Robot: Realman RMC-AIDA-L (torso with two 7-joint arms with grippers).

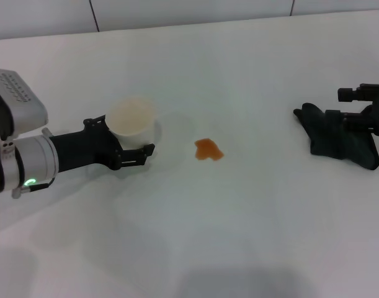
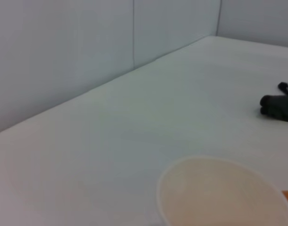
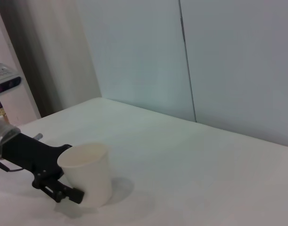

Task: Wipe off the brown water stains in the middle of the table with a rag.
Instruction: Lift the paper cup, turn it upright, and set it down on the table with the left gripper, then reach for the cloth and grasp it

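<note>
A small orange-brown stain (image 1: 208, 149), flat and irregular in outline, lies near the middle of a plain white table (image 1: 239, 236). At the far right, a dark cloth rag (image 1: 338, 133) sits bunched in folds on the table. The right gripper (image 1: 353, 118) reaches in from the right edge and rests against the rag, with black fingers over the cloth; they are partly open. The stain is well apart from this gripper, off to its left. On the left side, the left gripper (image 1: 139, 139) stretches in low and level from the left, its open fingers set on either side of a pale cup (image 1: 133, 118) standing upright. The right wrist view shows one finger (image 3: 63, 192) beside the cup's base. The stain lies just right of the cup, between the two grippers.
</note>
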